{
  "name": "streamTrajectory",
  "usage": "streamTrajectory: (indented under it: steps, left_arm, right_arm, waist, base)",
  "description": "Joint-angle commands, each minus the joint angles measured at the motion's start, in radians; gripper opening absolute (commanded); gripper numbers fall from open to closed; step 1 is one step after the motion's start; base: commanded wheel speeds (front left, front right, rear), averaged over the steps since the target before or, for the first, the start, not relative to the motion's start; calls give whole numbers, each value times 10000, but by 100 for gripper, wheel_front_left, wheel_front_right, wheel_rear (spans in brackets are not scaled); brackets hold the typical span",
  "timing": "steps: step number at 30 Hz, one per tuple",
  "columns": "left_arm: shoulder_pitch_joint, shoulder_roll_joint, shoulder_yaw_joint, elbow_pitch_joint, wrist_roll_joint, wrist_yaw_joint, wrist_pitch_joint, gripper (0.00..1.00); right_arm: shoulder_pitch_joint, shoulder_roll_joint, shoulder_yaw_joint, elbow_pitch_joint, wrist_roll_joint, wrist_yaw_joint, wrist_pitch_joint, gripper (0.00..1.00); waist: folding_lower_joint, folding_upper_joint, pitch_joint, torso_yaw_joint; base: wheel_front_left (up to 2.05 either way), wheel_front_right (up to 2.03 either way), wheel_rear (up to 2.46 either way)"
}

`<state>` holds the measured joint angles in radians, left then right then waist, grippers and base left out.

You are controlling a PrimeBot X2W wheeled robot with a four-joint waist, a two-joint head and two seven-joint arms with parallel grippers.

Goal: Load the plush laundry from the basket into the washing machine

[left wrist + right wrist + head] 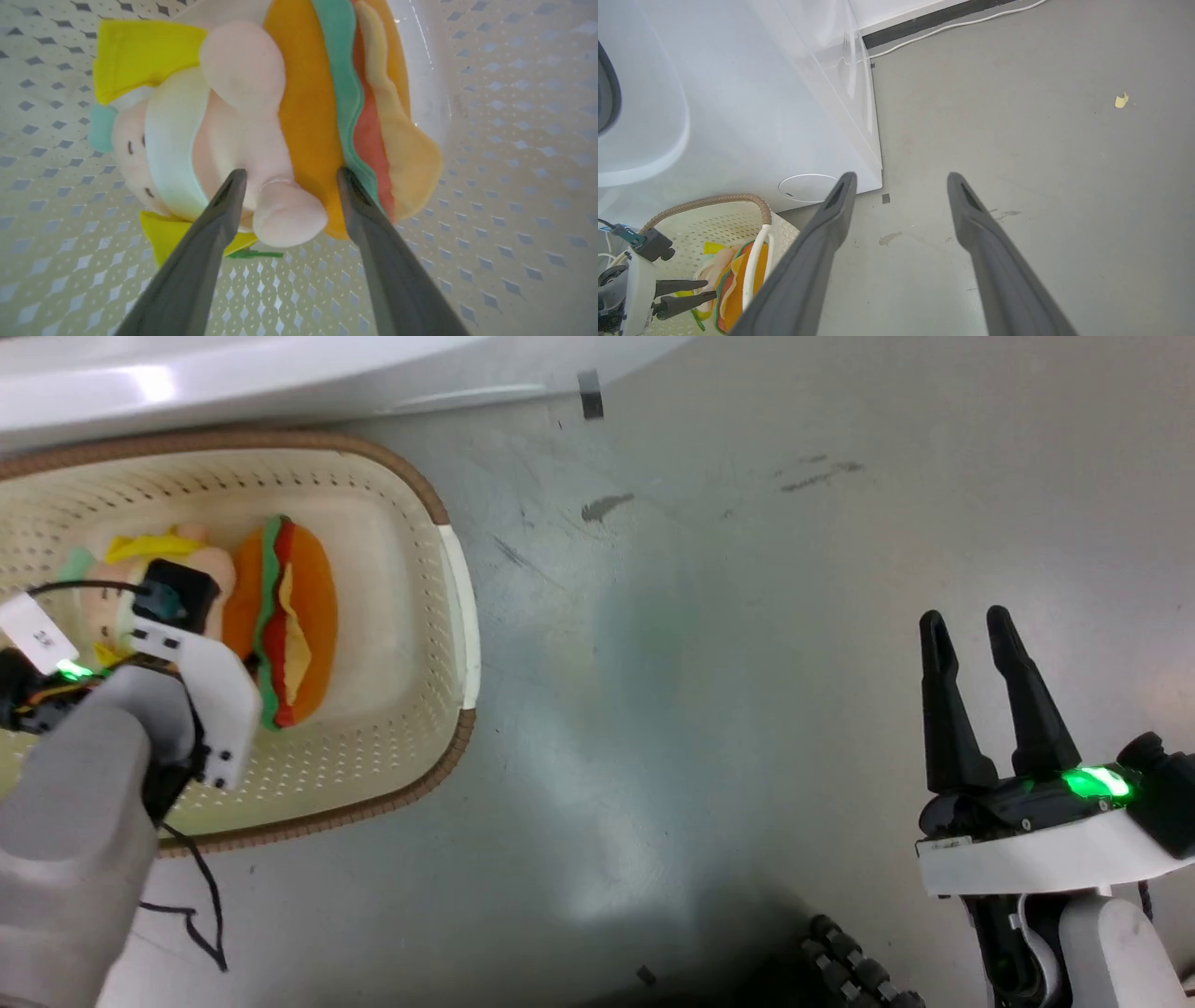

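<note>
Left end effector (290,173) spread wide inside the basket (514,140), plush laundry (308,107) between its fingertips; right end effector (966,616) equally wide above the floor (709,616).

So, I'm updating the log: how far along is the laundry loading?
Done: nothing loaded; the plush laundry lies in the basket. In hand: the left hand is open astride it, not yet closed; the right hand hangs open over the floor. Left: grip, lift, and put it in the washing machine.
</note>
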<state>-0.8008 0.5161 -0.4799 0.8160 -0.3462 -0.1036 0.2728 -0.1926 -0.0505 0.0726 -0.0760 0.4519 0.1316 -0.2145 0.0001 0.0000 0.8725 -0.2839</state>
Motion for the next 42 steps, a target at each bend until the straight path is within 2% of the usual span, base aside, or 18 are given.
streamTrajectory:
  steps: [1,9,10,18,23,31,36,42]
  left_arm:
    - [-430,192,-202,285,-94,-50,81,100]
    - [-1296,382,-806,1087,-425,-150,237,100]
    - [-1374,401,-901,1176,-477,-163,240,0]
    - [-1767,886,-1615,1803,-1024,-260,51,0]
    - [-1510,929,-1714,1787,-1370,-268,-261,0]
    - [-431,-45,-1775,2023,-2074,-269,-1441,0]
    - [498,-797,-1669,2251,-2491,-269,-2860,0]
    - [1411,-1480,-1766,2257,-2674,-270,-4445,0]
  right_arm:
    - [-196,3,42,-77,146,-8,-103,100]
    - [-364,3,40,-124,485,-9,-269,100]
    - [-398,3,53,-123,533,-9,-290,100]
    - [-969,3,280,21,945,-9,-458,100]
    - [-1277,3,279,136,964,-9,-473,100]
    - [-1127,3,-83,664,58,-9,-473,100]
    - [-818,3,-263,1017,-534,-9,-473,100]
    - [-217,3,-540,1291,-1125,-9,-473,100]
  waist:
    - [-1,0,291,-103]
    - [-1,0,1006,-301]
    - [-1,0,1086,-331]
    - [-1,0,1395,-735]
    - [-1,0,872,-799]
    - [-1,0,-1437,-111]
    - [-1,0,-3072,411]
    - [-1,0,-4536,1127]
  base:
    - [0,0,0]
    - [0,0,0]
    - [0,0,0]
    - [0,0,0]
    - [0,0,0]
    - [0,0,0]
    - [0,0,0]
    - [0,0,0]
